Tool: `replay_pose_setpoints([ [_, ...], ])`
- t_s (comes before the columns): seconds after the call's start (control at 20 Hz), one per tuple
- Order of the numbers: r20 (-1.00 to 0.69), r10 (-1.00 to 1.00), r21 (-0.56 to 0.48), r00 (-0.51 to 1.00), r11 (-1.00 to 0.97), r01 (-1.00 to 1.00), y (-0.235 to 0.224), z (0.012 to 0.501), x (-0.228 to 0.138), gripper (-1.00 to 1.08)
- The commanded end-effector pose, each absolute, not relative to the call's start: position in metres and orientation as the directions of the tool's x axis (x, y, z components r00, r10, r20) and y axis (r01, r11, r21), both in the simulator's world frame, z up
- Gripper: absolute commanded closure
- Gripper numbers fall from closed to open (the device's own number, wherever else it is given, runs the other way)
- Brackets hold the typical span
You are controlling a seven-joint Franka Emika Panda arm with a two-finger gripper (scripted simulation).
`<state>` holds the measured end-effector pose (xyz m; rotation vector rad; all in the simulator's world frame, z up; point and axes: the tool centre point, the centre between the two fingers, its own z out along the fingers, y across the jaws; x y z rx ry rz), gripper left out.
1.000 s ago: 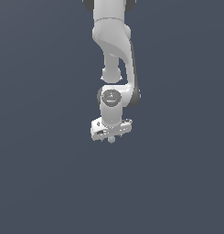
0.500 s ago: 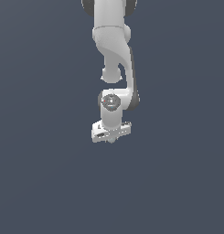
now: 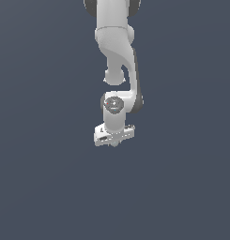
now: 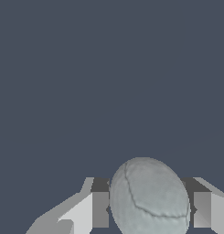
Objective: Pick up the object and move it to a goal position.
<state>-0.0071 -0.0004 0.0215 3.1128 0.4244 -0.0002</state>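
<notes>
The ball sat between the two fingers of the gripper, pale grey-blue and rounded, its surface marked by thin dark curved seams. In the wrist view it filled the gap between the pads: the grey pad on one side met its edge, and the matching pad on the other side stood just at its opposite edge, so the jaws were closed in on the ball and pinching it. The white outer faces of the fingers spread out to either side of the pads.

In the exterior view the ball itself was too small and too hidden under the hand to make out; only a small bump showed beneath the middle of the gripper. The gripper's white cross-body hung tilted, its end toward the exterior view's left lower than the other. Above it rose the wrist with a round dark-grey cap, and the white Panda arm climbed out of the picture's top.

All around lay a plain dark slate-blue ground.
</notes>
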Motion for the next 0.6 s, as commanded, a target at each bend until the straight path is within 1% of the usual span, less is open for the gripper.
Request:
replay_pose_setpoints([
  [0.0,0.0,0.268,0.0,0.964,-0.964,0.268,-0.001,0.023,-0.007,1.08],
  [0.3,0.0,0.268,0.0,0.964,-0.964,0.268,-0.009,0.041,-0.011,1.08],
  [0.55,0.0,0.268,0.0,0.964,-0.964,0.268,-0.021,0.07,-0.018,1.08],
])
